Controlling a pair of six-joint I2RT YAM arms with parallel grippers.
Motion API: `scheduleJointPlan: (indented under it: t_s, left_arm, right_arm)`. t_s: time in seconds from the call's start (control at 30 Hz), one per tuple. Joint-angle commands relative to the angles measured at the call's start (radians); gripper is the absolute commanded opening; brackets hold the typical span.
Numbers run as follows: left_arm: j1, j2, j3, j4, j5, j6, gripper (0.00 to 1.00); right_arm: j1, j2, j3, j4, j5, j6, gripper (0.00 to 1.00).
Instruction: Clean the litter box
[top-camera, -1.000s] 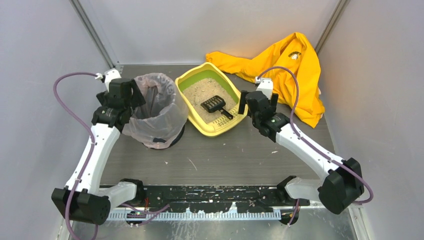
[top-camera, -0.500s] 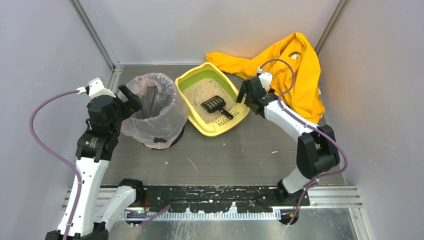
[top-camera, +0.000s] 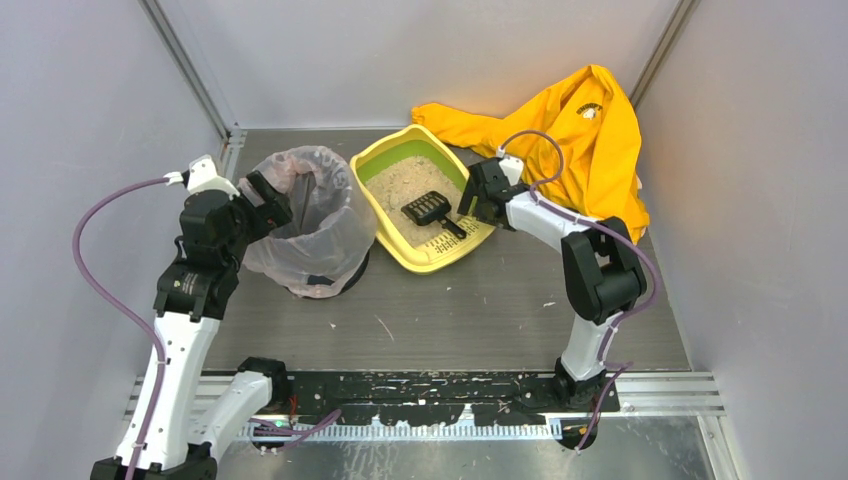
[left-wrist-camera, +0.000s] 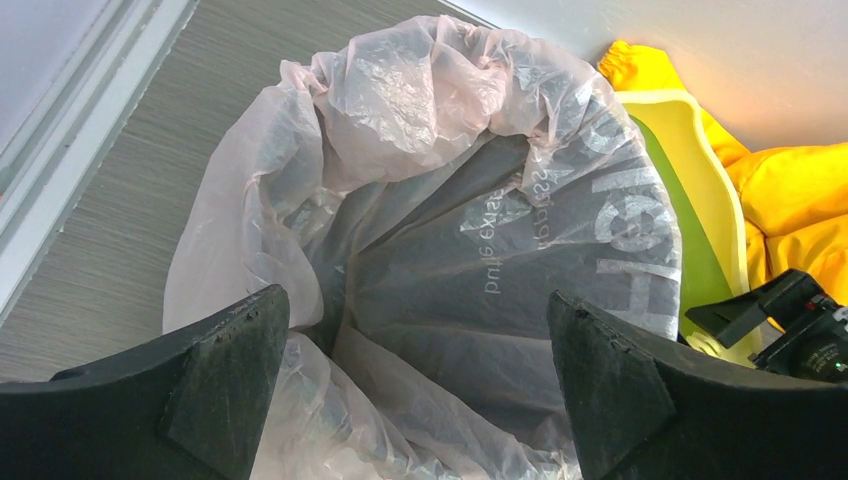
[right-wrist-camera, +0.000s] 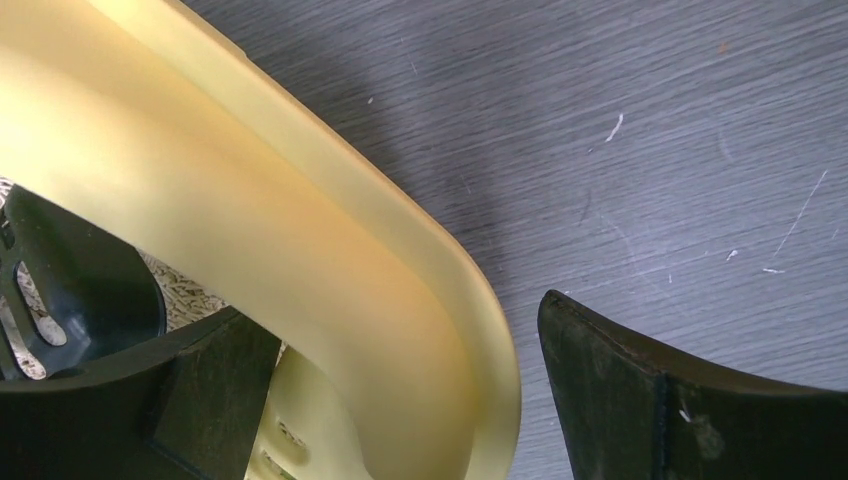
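The litter box (top-camera: 432, 258) is a yellow tray with a green inner wall, holding beige litter (top-camera: 405, 185), at the back middle of the table. A small black slotted scoop (top-camera: 430, 210) lies in the litter. My right gripper (top-camera: 470, 200) is at the box's right rim. In the right wrist view the gripper (right-wrist-camera: 400, 310) is open, with the yellow rim (right-wrist-camera: 300, 230) between its fingers and the scoop (right-wrist-camera: 80, 290) just inside. My left gripper (top-camera: 268, 195) hangs open at the left rim of the bagged bin (top-camera: 330, 240). The left gripper (left-wrist-camera: 415, 300) holds nothing, with the bag (left-wrist-camera: 440, 110) below.
A yellow garment (top-camera: 590, 140) lies crumpled at the back right, behind my right arm. The round bin stands directly left of the litter box, almost touching it. Litter crumbs dot the grey table (top-camera: 450, 320). Grey walls close in on three sides.
My right arm has folded up and swung its gripper left onto the box's right rim. My left arm drew back to the left, then edged toward the bin's rim.
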Motion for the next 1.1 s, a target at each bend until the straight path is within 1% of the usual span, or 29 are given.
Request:
scheduleJointPlan:
  t_s: [0.0, 0.37, 0.53, 0.73, 0.87, 1.07]
  left_arm:
    - [-0.002, -0.026, 0.007, 0.032, 0.031, 0.017, 1.0]
    - [-0.001, -0.059, -0.004, 0.018, 0.092, -0.004, 1.0]
    - [-0.002, -0.085, -0.008, 0.019, 0.145, -0.004, 1.0]
    - [-0.001, -0.089, 0.003, 0.001, 0.162, -0.006, 1.0]
    - [-0.001, -0.097, -0.004, 0.0, 0.168, -0.009, 1.0]
    - [-0.002, -0.109, -0.008, -0.011, 0.173, -0.005, 1.0]
  right_arm:
    - [0.007, -0.022, 0.009, -0.004, 0.009, 0.036, 1.0]
    - [0.007, -0.131, -0.177, -0.011, 0.066, 0.051, 1.0]
    - [0.008, -0.204, -0.267, -0.005, 0.06, 0.075, 1.0]
    - [0.01, -0.308, -0.377, 0.002, 0.029, 0.143, 1.0]
    - [0.055, -0.363, -0.433, -0.004, 0.025, 0.181, 1.0]
    - [0.155, -0.422, -0.481, -0.028, 0.041, 0.253, 1.0]
